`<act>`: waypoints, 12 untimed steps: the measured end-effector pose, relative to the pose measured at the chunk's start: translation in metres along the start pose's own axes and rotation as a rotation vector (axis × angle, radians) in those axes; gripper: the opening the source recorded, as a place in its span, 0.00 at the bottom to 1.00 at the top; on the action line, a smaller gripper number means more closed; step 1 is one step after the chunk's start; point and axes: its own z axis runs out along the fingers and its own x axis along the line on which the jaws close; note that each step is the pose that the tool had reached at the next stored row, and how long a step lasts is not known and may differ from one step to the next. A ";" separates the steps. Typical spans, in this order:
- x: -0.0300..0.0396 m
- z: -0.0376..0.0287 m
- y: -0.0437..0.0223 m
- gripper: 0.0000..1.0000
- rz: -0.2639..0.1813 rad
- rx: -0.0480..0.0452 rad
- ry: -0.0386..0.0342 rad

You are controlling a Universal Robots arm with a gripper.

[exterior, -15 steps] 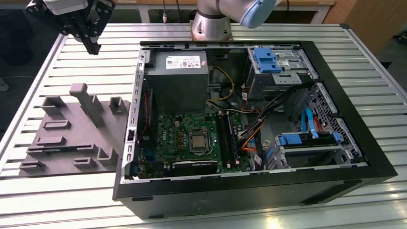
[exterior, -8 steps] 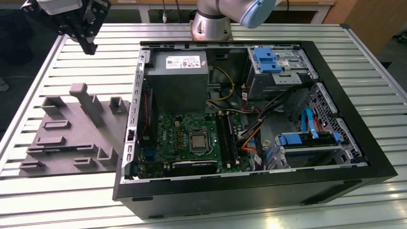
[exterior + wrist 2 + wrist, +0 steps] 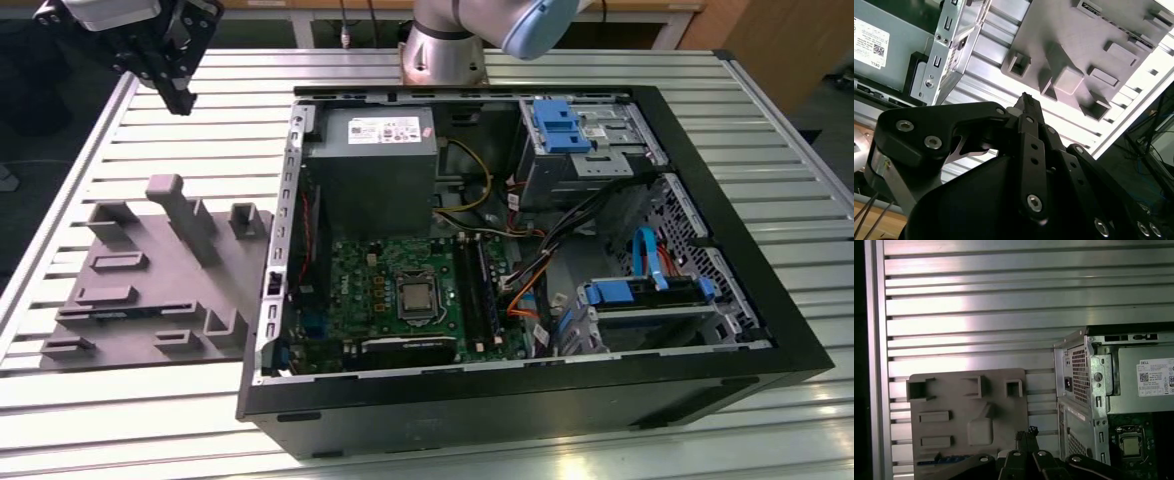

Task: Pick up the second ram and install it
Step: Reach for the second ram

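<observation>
The second ram [image 3: 944, 459] seems to us to be the thin, dark strip with a bluish sheen that stands on its long edge in the grey fixture [image 3: 969, 405], though we cannot be sure of it. In the first wrist view it lies off to one side of the gripper [image 3: 1026, 432] and below it, well apart from the fingertips. The gripper holds nothing. In both wrist views its black fingers [image 3: 1030, 150] are drawn together to a narrow point, with no gap to be seen.

The strip is long and narrow, rising a little from the fixture's surface. The fixture is matte grey, with square pockets, raised blocks and shallow rectangular recesses. It rests on a table [image 3: 200, 400] of ribbed, shiny aluminium slats.

In the exterior view the gripper [image 3: 178, 100] hangs above the table past the fixture's [image 3: 147, 290] far side. On the exterior view's right of the fixture lies an open black computer case [image 3: 534, 400]. It holds a green motherboard [image 3: 380, 290] with long black slots [image 3: 477, 285], a grey metal power supply [image 3: 374, 170], blue plastic brackets [image 3: 558, 125] and orange and blue cables.
</observation>
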 end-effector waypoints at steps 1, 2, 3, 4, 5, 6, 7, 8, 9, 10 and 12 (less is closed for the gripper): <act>0.0007 0.0000 -0.0001 0.11 0.000 0.0000 0.0000; 0.0015 -0.0001 -0.0001 0.11 0.000 0.0001 0.0001; 0.0023 -0.0001 -0.0002 0.11 0.000 0.0000 0.0000; 0.0030 -0.0001 -0.0002 0.11 0.000 0.0000 0.0000; 0.0037 -0.0001 -0.0003 0.11 0.000 0.0000 0.0000; 0.0043 -0.0001 -0.0003 0.11 0.000 0.0000 0.0000; 0.0050 -0.0002 -0.0004 0.11 0.000 0.0000 0.0000; 0.0057 -0.0002 -0.0005 0.11 0.000 0.0000 0.0001; 0.0065 -0.0002 -0.0005 0.11 0.000 0.0000 0.0000; 0.0071 -0.0002 -0.0006 0.11 0.000 0.0000 0.0000; 0.0086 -0.0003 -0.0007 0.11 0.000 0.0000 0.0000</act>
